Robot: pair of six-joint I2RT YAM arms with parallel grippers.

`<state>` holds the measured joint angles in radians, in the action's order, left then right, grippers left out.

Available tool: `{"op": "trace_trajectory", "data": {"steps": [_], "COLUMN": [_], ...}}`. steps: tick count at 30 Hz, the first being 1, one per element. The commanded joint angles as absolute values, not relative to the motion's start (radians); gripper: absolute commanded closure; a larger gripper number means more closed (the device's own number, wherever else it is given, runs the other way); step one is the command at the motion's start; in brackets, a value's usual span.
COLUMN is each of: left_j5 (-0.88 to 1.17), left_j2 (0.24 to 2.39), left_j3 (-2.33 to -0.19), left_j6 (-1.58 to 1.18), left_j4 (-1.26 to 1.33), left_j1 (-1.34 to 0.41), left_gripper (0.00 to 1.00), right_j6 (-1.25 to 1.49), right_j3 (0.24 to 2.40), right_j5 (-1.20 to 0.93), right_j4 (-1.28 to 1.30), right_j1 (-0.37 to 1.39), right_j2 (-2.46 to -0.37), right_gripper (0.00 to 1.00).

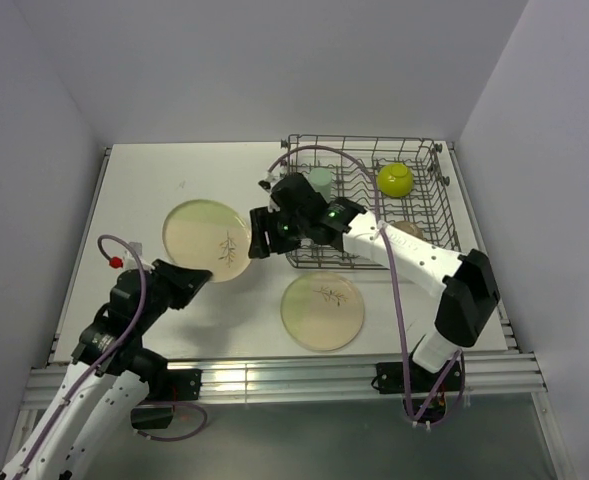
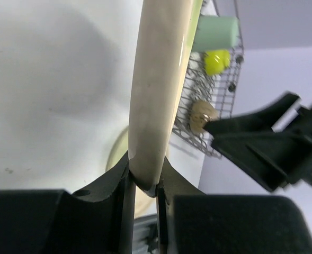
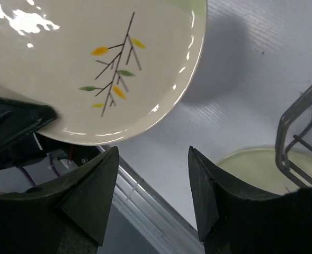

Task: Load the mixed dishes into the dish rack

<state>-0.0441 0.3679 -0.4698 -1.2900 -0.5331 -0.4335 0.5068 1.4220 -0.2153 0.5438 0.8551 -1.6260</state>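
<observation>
My left gripper point(image 1: 202, 277) is shut on the near rim of a cream plate with a leaf sprig point(image 1: 204, 238) and holds it tilted above the table. In the left wrist view this plate point(image 2: 158, 79) stands edge-on between the fingers point(image 2: 118, 182). My right gripper point(image 1: 257, 233) is open and empty just beside the plate's right edge; its wrist view shows the plate point(image 3: 92, 58) above the open gripper point(image 3: 153, 174). The second plate point(image 1: 322, 311) lies flat on the table. The dish rack point(image 1: 429, 215) holds the lime-green bowl point(image 1: 395, 179) and the mint cup point(image 1: 320, 182).
A small brownish item point(image 1: 406, 230) lies in the rack's near right part; whether it is the dark cup I cannot tell. The rack's near left corner point(image 3: 299, 132) is close to my right gripper. The table's metal front rail point(image 1: 274, 375) runs below the second plate.
</observation>
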Motion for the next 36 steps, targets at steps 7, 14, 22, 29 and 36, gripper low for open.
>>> {"op": "trace_trajectory", "data": {"steps": [7,14,22,29,36], "left_j5": [0.231,0.417,0.526,0.577,0.623], "left_j2": [0.276,0.184,0.152,0.16,0.186], "left_j3": [-0.58,-0.506,-0.531,-0.538,-0.538], "left_j6": [-1.155,-1.164,-1.126,-1.115,-1.101], "left_j4": [-0.374,-0.292,-0.268,-0.256,-0.218], "left_j1": [-0.433,-0.433,-0.431,-0.431,-0.433], "left_gripper": [1.0,1.0,1.0,1.0,1.0], "right_j6": [0.286,0.071,-0.029,0.055,0.111], "right_j3": [1.37,1.402,1.425,1.37,1.37], "right_j5": [-0.386,-0.756,-0.943,-1.147,-1.284], "right_j4": [0.518,0.587,0.597,0.444,0.37], "right_j1": [0.693,0.529,0.473,0.456,0.489], "right_j2": [-1.364,-1.371,-1.473,-1.499,-1.575], "right_gripper": [0.36,0.36,0.36,0.36,0.45]}}
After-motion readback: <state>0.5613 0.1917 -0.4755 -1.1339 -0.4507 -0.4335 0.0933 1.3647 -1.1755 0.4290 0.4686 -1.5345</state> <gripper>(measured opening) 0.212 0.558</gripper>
